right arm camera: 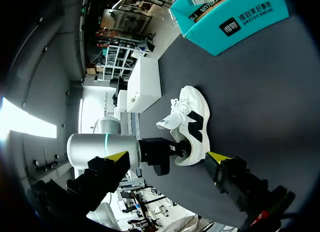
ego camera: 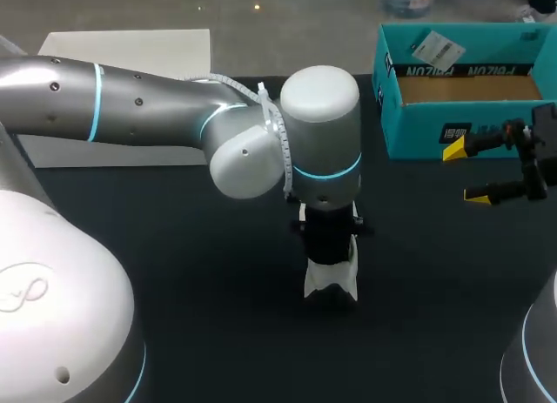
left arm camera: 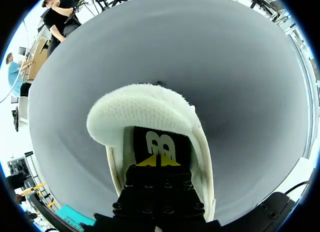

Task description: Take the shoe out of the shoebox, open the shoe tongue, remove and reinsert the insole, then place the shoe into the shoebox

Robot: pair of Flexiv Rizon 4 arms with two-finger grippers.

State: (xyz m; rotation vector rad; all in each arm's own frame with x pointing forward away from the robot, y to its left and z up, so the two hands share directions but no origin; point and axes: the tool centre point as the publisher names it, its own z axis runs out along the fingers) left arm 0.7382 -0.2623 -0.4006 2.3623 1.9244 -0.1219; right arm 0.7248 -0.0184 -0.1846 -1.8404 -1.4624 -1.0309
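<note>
A white shoe [ego camera: 331,283] with black side panels [right arm camera: 192,122] stands on the dark table, mid-table. My left arm [ego camera: 322,142] reaches over it, and the left gripper [left arm camera: 159,161] points down into the heel opening. Its yellow tips are shut together against the black insole [left arm camera: 161,142]. I cannot tell whether they pinch it. The white tongue [left arm camera: 140,111] is folded forward toward the toe. The teal shoebox [ego camera: 435,129] stands open at the back right [right arm camera: 235,24]. My right gripper [ego camera: 466,172] hangs open in front of the box, facing the shoe [right arm camera: 167,158], empty.
A white block [ego camera: 122,50] lies at the back left of the table [right arm camera: 145,84]. A paper label [ego camera: 438,48] is on the inside of the shoebox's back wall. Bare dark table surrounds the shoe on all sides.
</note>
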